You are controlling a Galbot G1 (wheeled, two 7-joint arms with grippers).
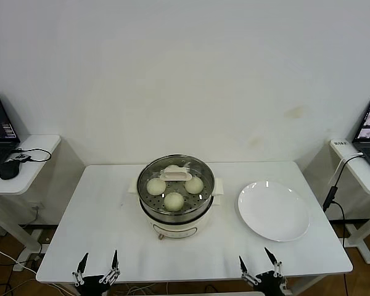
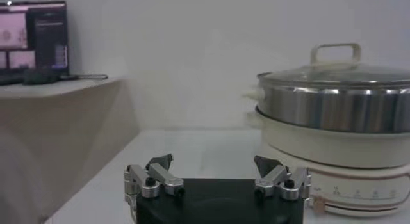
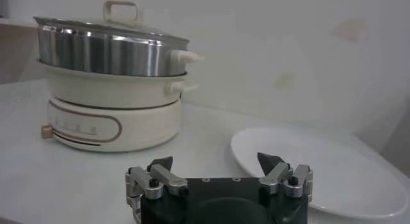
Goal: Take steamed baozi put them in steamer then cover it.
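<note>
Left claw (image 1: 98, 262) spread above white table (image 1: 98, 209), blank wall (image 1: 185, 74) behind.

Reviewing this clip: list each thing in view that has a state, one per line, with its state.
steamer: closed, standing on the table.
cover: seated on the steamer, handle up.
steamed baozi: inside the steamer under the cover; three plainly show through the glass.
plate: empty, flat on the table beside the steamer.
left gripper: open, empty, at the near table edge.
right gripper: open, empty, at the near table edge.
</note>
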